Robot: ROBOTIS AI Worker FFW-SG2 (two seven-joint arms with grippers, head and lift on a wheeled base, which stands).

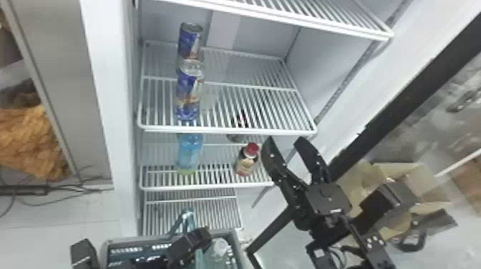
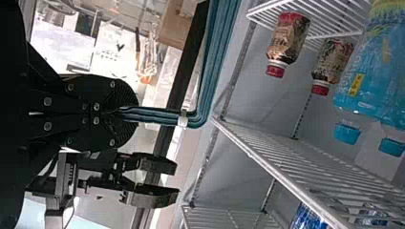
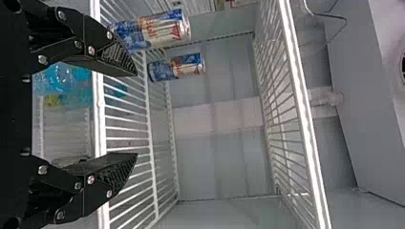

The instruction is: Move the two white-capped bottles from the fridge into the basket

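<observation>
One white-capped bottle [image 1: 217, 252] sits in the basket [image 1: 236, 250], cap upward near the side toward the robot's right; whether a second lies beside it, cannot tell from here. Basket is just below the fridge opening, its teal handle [image 2: 162, 115] pinched in the left gripper [image 2: 133, 114], fingers pressed together on the bars. Held that way, presumably, to keep the basket's mouth near the shelves so each bottle travels only a short way. Left arm low, at the bottom of the head view. Right gripper [image 1: 285, 139]: fingers spread, nothing between them, pointing up and in toward the shelves from the lower right; spread suits either a fresh reach or a recent release, hard to say which. Farther out: two blue cans, one [image 1: 188, 96] in front of the other [image 1: 190, 41], on the middle shelf [image 1: 229, 131]; below, a red-capped bottle [image 1: 247, 159] and a blue bottle [image 1: 189, 152], upright near the shelf's front. Those look like stock to leave alone.
</observation>
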